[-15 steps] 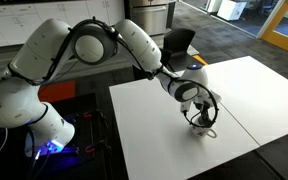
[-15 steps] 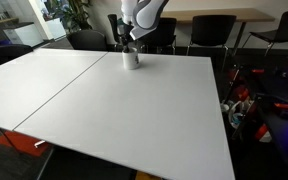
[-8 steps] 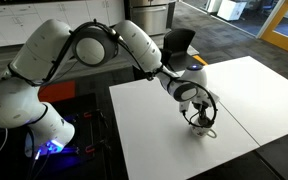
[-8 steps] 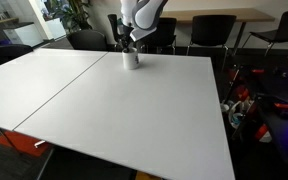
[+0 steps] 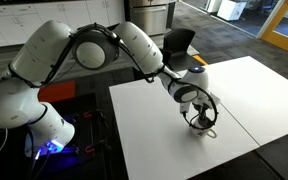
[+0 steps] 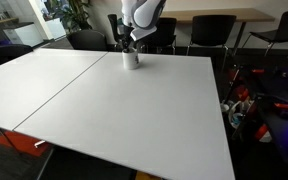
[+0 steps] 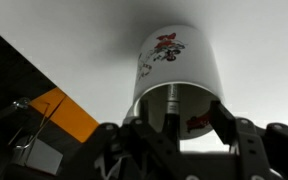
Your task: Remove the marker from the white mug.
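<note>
The white mug [image 7: 177,58], with a red print on its side, is in the middle of the wrist view and stands on the white table [image 5: 252,88]. The marker [image 7: 171,102], a dark stick, stands inside it and leans on the wall. My gripper [image 7: 179,122] is open right over the mug's mouth, with one finger on each side and the marker between them, closer to the left finger. In both exterior views the gripper [image 5: 199,115] [image 6: 127,42] hangs just above the mug [image 6: 131,60], which in one of them is partly hidden behind the fingers [image 5: 206,128].
The white table [image 6: 134,110] has a seam running across it. Dark office chairs [image 6: 209,32] stand along its far edge. The robot base with cables and a blue light [image 5: 49,145] is beside the table. An orange panel [image 7: 64,112] shows in the wrist view.
</note>
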Controlling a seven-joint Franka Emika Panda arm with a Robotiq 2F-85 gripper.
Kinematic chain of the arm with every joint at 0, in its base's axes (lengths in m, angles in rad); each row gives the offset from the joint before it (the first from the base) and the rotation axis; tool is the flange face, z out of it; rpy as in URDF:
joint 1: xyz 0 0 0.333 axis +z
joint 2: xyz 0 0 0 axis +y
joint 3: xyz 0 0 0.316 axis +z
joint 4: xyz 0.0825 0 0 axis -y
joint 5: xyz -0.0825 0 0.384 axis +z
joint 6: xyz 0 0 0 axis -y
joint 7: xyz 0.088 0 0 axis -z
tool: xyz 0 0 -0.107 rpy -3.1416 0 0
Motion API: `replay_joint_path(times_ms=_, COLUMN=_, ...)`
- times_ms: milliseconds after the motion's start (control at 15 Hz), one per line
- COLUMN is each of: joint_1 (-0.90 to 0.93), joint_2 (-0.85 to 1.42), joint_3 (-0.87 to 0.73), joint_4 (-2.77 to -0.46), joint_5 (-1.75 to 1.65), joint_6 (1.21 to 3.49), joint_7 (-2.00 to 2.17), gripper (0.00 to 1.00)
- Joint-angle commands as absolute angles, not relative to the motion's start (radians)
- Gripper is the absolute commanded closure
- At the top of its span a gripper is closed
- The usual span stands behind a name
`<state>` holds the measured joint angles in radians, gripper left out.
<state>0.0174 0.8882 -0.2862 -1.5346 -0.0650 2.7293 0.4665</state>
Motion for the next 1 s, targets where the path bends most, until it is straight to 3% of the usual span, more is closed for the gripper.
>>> replay_joint_path(times_ms=0, joint_1=-0.029, joint_2=0.897, joint_3=-0.236, joint_4=-1.498, joint_5=-0.020, joint_6=2.706, joint_7=0.387, gripper=0.35)
replay_joint_path(times_ms=467, joint_1=-0.058, joint_2=0.934, joint_3=-0.211, joint_4=-1.460, joint_5=-0.010, joint_6=2.713, joint_7=0.366, gripper=0.42)
replay_joint_path(times_ms=933, joint_1=-0.059, joint_2=0.968, joint_3=-0.216, joint_4=-1.435, joint_5=-0.019, joint_6=2.758, joint_7=0.360, gripper=0.39)
